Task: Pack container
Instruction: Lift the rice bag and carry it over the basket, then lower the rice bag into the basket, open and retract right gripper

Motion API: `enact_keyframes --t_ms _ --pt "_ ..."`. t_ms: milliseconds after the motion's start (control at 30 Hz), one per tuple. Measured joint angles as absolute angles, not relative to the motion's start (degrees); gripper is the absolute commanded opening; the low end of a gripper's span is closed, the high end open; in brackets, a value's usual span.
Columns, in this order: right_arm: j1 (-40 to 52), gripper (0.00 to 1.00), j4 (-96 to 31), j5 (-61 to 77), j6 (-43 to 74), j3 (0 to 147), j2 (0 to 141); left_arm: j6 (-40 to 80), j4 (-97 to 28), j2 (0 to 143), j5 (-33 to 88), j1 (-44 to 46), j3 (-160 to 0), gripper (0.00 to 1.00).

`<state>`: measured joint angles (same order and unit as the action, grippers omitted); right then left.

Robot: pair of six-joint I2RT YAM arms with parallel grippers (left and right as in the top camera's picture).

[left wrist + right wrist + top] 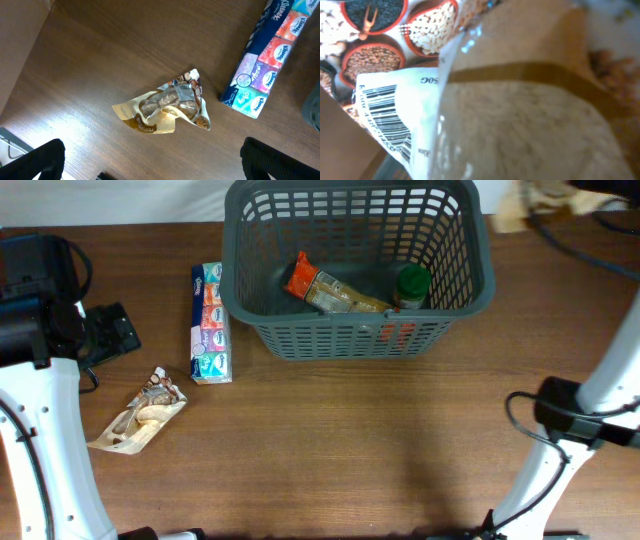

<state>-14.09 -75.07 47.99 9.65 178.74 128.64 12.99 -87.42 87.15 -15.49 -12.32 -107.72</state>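
Note:
The container (355, 340) is a dark grey slotted basket at the back centre. It holds an orange-red packet (305, 278) and a green-lidded jar (411, 286). My left gripper (112, 330) is open and empty, its fingers wide apart (155, 162) above bare table, just short of a crumpled snack packet (167, 107). My right gripper is at the top right edge of the overhead view (590, 192). A clear bag of beige grain (520, 115) with a barcode label fills the right wrist view, hides the fingers, and looks gripped. The bag also shows blurred in the overhead view (520, 208).
A multi-pack of tissues (210, 325) lies left of the basket, also in the left wrist view (267, 60). The snack packet (140, 415) lies front left. Cables (590, 245) trail at the back right. The right arm's base (565, 420) stands at the right.

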Motion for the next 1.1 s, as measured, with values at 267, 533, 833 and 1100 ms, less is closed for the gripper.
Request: enact_keyframes --t_ms 267,533,833,1100 --pt "1.08 0.04 -73.19 43.11 8.40 178.71 128.64 12.99 -87.44 87.15 -15.51 -12.32 -107.72 1.00" --pt "12.82 0.04 -77.21 27.86 2.02 177.53 128.60 12.99 -87.90 87.15 -15.51 -12.32 -107.72 0.99" --pt "16.58 0.04 -76.23 13.45 -2.28 158.10 128.66 12.99 -88.14 87.15 -15.51 -12.32 -107.70 1.00" --pt "16.38 0.04 -72.40 10.31 -3.62 141.88 128.68 12.99 -88.27 87.15 -15.51 -12.32 -107.72 1.00"
